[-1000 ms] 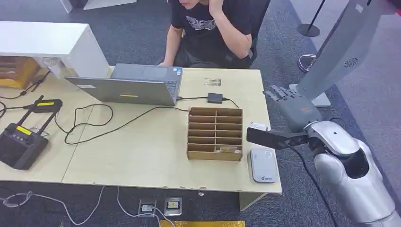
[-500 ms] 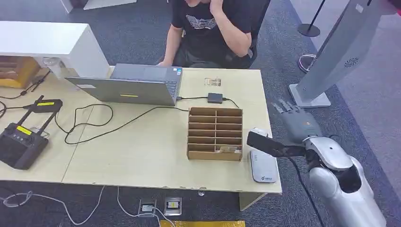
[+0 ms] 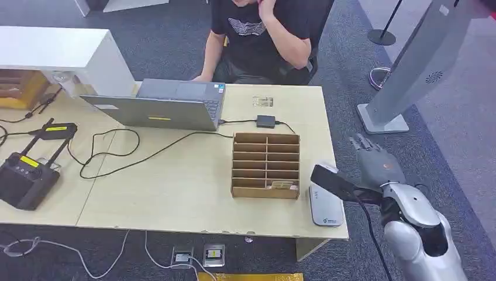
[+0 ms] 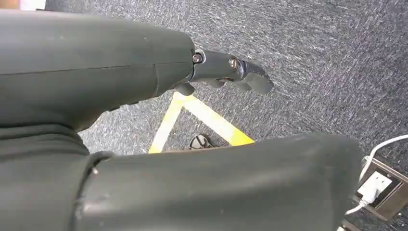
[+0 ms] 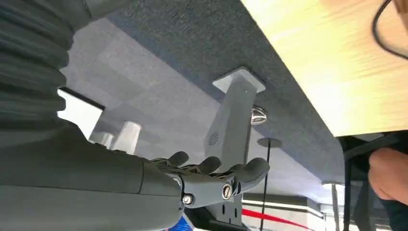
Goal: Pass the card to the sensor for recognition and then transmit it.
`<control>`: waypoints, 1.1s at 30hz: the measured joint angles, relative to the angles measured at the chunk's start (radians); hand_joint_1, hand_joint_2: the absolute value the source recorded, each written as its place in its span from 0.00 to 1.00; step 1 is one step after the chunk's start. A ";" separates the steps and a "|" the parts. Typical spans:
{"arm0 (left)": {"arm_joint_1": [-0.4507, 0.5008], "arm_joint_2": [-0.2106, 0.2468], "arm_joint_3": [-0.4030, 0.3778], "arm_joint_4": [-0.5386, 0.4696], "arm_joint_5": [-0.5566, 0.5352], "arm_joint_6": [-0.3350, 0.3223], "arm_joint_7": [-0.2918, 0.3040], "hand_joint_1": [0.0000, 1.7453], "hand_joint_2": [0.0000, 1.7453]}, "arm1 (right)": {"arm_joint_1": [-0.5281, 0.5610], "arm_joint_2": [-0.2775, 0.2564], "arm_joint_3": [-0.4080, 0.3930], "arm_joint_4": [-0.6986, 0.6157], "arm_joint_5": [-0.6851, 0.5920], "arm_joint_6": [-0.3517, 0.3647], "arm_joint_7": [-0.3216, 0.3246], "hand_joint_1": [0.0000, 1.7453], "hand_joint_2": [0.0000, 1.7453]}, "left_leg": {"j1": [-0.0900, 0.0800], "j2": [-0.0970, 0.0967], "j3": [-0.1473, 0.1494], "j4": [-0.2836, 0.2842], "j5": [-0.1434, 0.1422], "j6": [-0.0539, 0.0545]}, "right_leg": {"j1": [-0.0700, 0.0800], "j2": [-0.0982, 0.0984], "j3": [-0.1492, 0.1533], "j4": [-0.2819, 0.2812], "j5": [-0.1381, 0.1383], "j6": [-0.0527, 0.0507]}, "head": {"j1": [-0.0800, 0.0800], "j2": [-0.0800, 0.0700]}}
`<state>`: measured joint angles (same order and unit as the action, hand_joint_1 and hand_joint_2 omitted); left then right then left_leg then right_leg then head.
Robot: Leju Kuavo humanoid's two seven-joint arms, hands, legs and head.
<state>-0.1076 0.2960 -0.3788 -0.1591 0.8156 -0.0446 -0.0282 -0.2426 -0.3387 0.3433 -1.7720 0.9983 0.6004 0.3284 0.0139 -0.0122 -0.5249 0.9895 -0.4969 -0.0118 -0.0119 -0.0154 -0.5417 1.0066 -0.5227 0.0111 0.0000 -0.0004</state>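
Note:
A cardboard organizer (image 3: 266, 165) with several slots stands on the wooden table (image 3: 175, 181). A small card (image 3: 282, 185) lies in its front right slot. Right of it, by the table's edge, lies the grey-white sensor (image 3: 326, 208), partly hidden by a black part at my right wrist. My right hand (image 3: 377, 161) hangs beyond the table's right edge over the carpet, fingers stretched apart and empty. The right wrist view shows the same hand (image 5: 211, 178) holding nothing. My left hand (image 4: 226, 77) hangs over the floor, fingers loosely extended and empty.
A person (image 3: 263, 32) sits behind the table at an open laptop (image 3: 164, 105). Cables, a black adapter (image 3: 265, 121) and a clear small holder (image 3: 263, 102) lie on the table. A black controller (image 3: 26, 175) is at the left. A grey kiosk stand (image 3: 409, 70) rises at the right.
My right hand has drawn back toward my body and lower, away from the table's right edge. Nothing on the table has moved.

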 joint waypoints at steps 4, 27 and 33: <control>-0.002 -0.003 0.000 0.000 0.003 0.016 0.012 0.00 0.00 | 0.028 0.029 -0.003 -0.004 0.018 -0.011 -0.031 0.00 1.00 | 0.000 0.000 0.000 0.000 0.000 0.000 | 0.000 0.000 0.000 0.000 0.000 0.000 | 0.000 0.000; -0.009 -0.006 -0.022 0.000 0.003 0.016 0.021 0.00 0.00 | 0.109 0.142 0.041 0.135 0.115 -0.290 -0.179 0.00 1.00 | 0.000 0.000 0.000 0.000 0.000 0.000 | 0.000 0.000 0.000 0.000 0.000 0.000 | 0.000 0.000; -0.009 -0.002 -0.030 0.000 0.006 0.011 0.017 0.00 0.00 | 0.107 0.162 0.061 0.172 0.086 -0.310 -0.217 0.00 1.00 | 0.000 0.000 0.000 0.000 0.000 0.000 | 0.000 0.000 0.000 0.000 0.000 0.000 | 0.000 0.000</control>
<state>-0.1170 0.2937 -0.4086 -0.1591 0.8217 -0.0339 -0.0110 -0.1360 -0.1767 0.4047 -1.6001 1.0846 0.2907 0.1118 0.0139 -0.0121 -0.5253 0.9891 -0.4970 -0.0120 -0.0118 -0.0154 -0.5418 1.0066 -0.5227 0.0110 0.0004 -0.0004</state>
